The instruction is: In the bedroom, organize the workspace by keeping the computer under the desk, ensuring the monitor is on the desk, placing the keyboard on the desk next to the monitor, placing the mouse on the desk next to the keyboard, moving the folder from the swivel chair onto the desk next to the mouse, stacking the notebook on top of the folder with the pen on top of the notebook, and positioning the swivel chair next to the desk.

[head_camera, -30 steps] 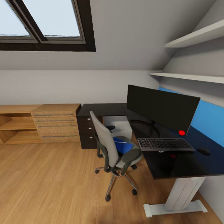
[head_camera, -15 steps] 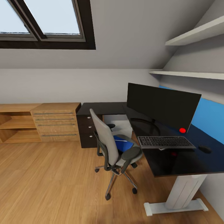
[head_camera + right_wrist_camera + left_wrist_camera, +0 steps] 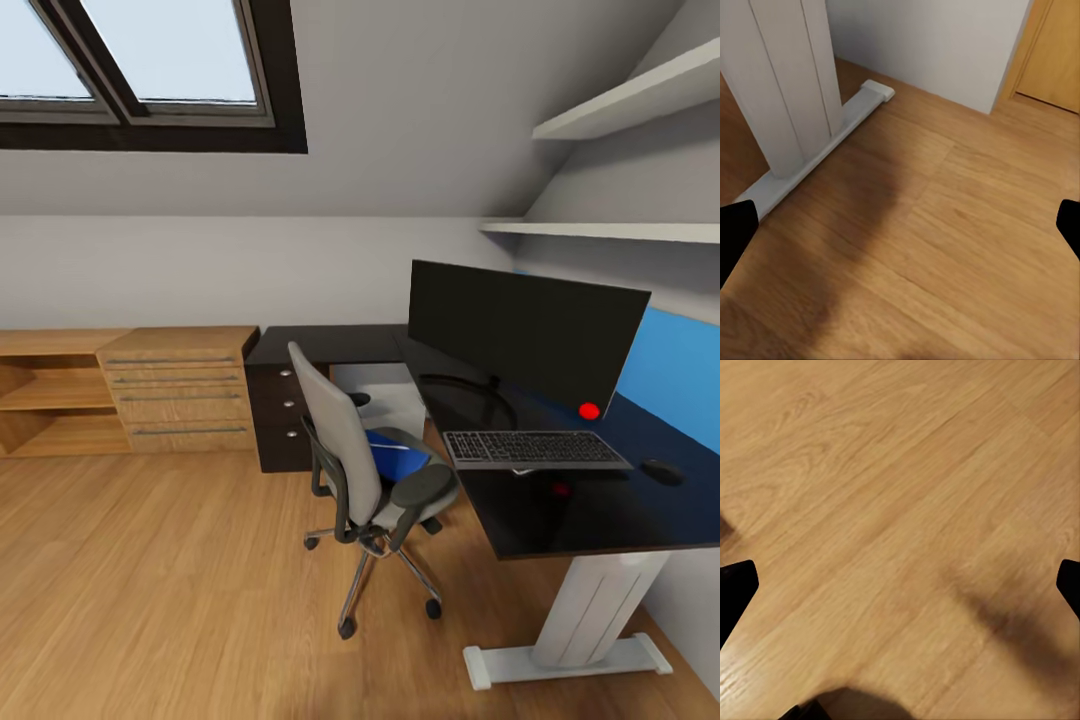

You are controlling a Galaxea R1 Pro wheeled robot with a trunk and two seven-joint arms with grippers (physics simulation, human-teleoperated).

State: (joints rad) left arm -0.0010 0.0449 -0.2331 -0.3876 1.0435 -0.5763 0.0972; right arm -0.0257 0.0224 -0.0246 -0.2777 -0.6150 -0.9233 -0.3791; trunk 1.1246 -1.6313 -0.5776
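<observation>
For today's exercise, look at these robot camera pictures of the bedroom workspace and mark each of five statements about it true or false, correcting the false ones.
1. The slim silver-framed keyboard lies on the glossy black desk in front of the wide black monitor. True.
2. The bright-blue folder lies on the desk. False: it rests on the seat of the grey swivel chair.
3. The small black mouse sits on the desk beside the keyboard. True.
4. The chair's back faces the camera. True.
5. The left gripper holds a pen. False: it is open above bare wooden floor.
</observation>
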